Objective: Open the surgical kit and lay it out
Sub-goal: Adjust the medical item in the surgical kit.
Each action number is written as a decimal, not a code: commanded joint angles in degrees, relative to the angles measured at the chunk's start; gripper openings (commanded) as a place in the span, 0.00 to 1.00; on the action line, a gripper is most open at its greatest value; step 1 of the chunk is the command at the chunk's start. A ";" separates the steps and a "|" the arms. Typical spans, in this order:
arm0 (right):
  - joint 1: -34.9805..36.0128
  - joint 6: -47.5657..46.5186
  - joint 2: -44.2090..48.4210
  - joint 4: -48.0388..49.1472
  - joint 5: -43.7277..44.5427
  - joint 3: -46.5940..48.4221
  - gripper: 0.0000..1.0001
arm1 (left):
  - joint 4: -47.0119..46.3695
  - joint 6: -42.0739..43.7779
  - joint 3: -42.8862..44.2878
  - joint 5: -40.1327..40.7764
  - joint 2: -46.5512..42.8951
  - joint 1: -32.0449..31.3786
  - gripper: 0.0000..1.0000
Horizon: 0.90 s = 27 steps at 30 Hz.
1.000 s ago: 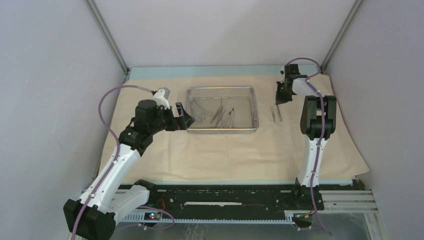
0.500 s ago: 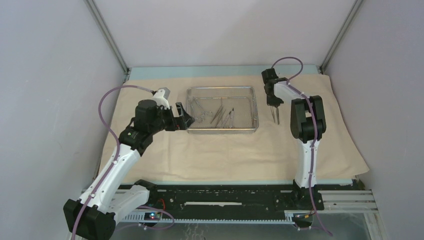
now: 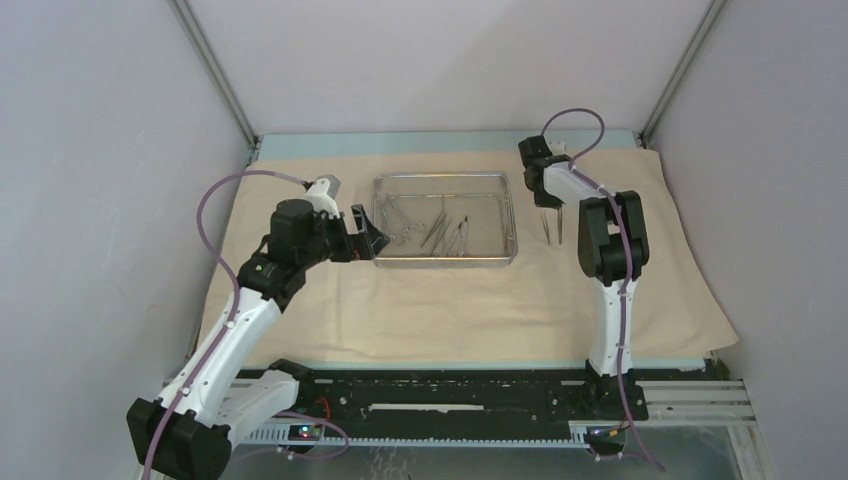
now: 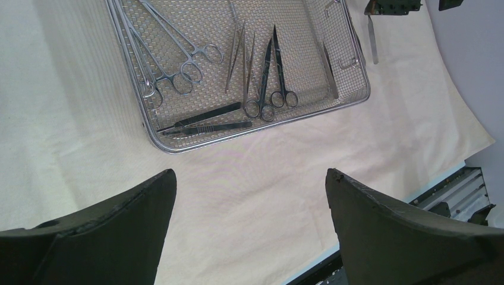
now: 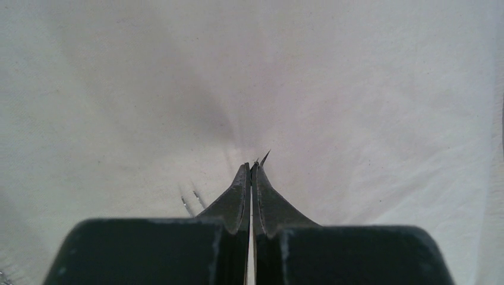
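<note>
**Tray on the cloth, tweezers beside it**

The cloth [image 3: 450,300] lies spread out flat. The tray [image 3: 487,212] sits on it. In the tray, two clamps [image 4: 178,71] lie at the left end. Two scissors [image 4: 265,83] lie in the middle. Two dark flat handles [image 4: 205,122] lie by the tray's near rim.

One pair of tweezers [image 3: 545,228] lies on the cloth, just right of the tray.

The left gripper [image 4: 249,178] is at the tray's near left corner, over the cloth. Its fingers are spread wide and hold nothing.

The right gripper [image 5: 251,167] is by the tray's far right corner, just past the far ends of the tweezers. It points down at the cloth. Its fingers are pressed tight around a second pair of tweezers.
</note>
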<state>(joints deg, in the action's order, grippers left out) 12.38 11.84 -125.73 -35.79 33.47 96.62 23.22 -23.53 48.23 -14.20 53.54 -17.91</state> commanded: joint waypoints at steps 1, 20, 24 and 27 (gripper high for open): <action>1.27 -0.98 -0.74 0.64 2.89 3.23 0.00 | -1.89 -0.03 0.55 -0.51 -0.45 0.39 1.00; 2.12 -3.94 -4.42 -0.23 4.38 5.42 0.03 | -1.79 0.02 0.50 -0.36 -0.56 0.42 1.00; 2.28 -4.09 -4.53 -0.11 4.36 5.42 0.04 | -1.78 -0.02 0.55 -0.31 -0.45 0.40 1.00; 2.54 -4.42 -4.53 -0.10 4.47 5.51 0.06 | -1.80 0.00 0.62 -0.43 -0.37 0.42 1.00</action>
<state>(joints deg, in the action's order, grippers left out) 14.11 8.16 -130.10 -35.90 36.01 99.90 23.22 -23.53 48.23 -14.17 53.54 -17.91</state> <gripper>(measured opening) 0.048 0.996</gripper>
